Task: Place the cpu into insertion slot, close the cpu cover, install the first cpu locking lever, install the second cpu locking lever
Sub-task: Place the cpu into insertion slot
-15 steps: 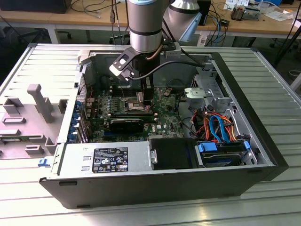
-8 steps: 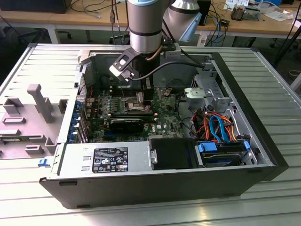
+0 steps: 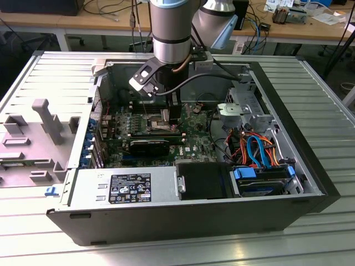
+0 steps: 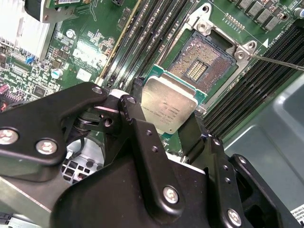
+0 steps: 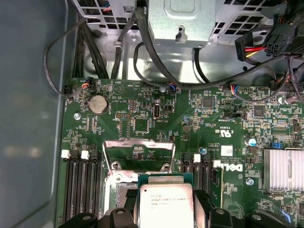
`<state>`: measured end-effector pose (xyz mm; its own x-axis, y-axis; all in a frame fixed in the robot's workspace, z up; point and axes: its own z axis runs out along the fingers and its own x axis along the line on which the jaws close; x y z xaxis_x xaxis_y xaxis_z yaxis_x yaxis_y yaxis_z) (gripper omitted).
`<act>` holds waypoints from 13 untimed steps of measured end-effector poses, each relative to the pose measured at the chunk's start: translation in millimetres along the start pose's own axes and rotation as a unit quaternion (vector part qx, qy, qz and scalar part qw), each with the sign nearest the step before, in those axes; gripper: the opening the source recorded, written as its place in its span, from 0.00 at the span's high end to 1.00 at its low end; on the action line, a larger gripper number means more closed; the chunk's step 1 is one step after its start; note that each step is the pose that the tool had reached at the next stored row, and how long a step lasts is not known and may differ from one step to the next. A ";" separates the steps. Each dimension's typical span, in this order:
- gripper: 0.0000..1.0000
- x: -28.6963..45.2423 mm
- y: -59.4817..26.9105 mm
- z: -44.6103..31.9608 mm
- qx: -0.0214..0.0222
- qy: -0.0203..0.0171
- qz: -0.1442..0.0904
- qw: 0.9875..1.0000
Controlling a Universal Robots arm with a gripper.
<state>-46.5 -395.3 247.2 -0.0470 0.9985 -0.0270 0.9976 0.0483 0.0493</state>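
Note:
In both wrist views my gripper (image 4: 164,118) is shut on the cpu (image 4: 168,107), a silvery-grey square chip held flat by its edges between the black fingers (image 4: 130,111). The cpu hovers just beside and above the insertion slot (image 4: 202,61), whose dark pin field lies uncovered inside a silver rim on the green board. In the first wrist view the cpu (image 5: 164,202) hides most of the slot, and the cpu cover (image 5: 137,153) stands swung open behind it. A thin locking lever (image 4: 278,62) sticks out past the slot. In the exterior view the gripper (image 3: 173,115) reaches down into the open computer case.
Long black memory slots (image 4: 156,33) flank the socket on both sides. A finned heatsink (image 5: 282,168) sits close by. Cables (image 5: 156,78) and a metal drive cage (image 5: 180,21) lie beyond the board. The case walls (image 3: 183,213), power supply (image 3: 125,188) and drive bay (image 3: 260,177) surround the work area.

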 end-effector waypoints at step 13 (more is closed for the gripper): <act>0.45 0.1 -0.2 3.5 0.000 0.000 0.000 1.000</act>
<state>-46.5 -395.3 243.7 -0.0470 0.9985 -0.0269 0.9976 0.0483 0.0493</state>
